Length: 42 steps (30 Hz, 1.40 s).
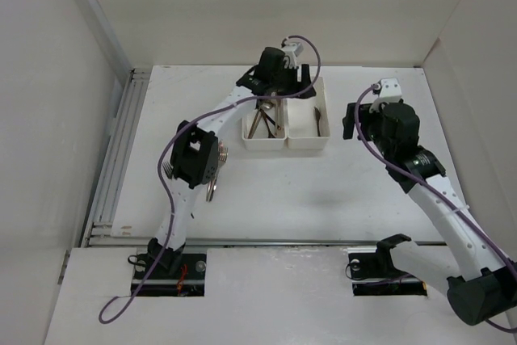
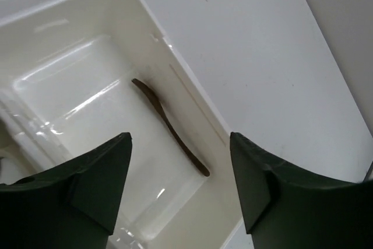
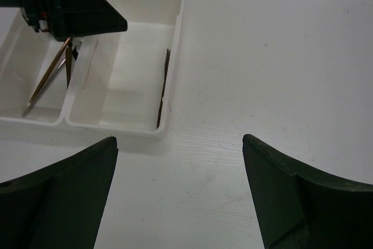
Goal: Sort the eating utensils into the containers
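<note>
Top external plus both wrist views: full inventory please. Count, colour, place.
bins: two, white, joined side by side, far middle of the table
left-bin utensils: several, copper-brown and silver, crossed over each other; exact count unclear
right-bin utensil: one, dark brown, lying along the bin's right wall
table: one, white
cables: two, purple, one along each arm
left tool: open, empty, above the bins
right tool: open, empty, over bare table right of the bins

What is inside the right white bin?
One dark brown utensil lying along its right wall. The far left corner of the right bin is hidden by the left gripper.
</note>
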Each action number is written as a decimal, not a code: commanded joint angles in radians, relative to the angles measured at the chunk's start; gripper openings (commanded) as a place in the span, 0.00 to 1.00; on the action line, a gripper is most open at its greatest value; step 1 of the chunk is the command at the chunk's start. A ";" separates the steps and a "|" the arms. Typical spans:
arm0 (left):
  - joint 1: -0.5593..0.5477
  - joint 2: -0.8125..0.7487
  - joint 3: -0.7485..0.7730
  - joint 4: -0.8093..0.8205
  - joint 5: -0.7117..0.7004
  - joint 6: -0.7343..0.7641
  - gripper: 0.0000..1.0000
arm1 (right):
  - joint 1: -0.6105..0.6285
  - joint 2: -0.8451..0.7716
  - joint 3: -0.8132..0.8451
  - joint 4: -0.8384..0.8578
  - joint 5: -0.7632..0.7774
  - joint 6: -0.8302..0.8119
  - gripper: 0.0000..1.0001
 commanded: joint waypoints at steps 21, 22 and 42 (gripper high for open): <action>0.514 -0.589 -0.835 -0.881 -0.463 0.694 0.73 | 0.296 0.265 0.116 -0.026 0.077 0.038 0.93; 0.514 -0.570 -0.835 -0.881 -0.449 0.694 0.74 | 0.296 0.265 0.116 -0.036 0.077 0.038 0.93; 0.556 -0.317 -0.883 -0.694 -0.401 0.619 0.22 | 0.296 0.159 0.078 -0.065 0.186 0.046 0.93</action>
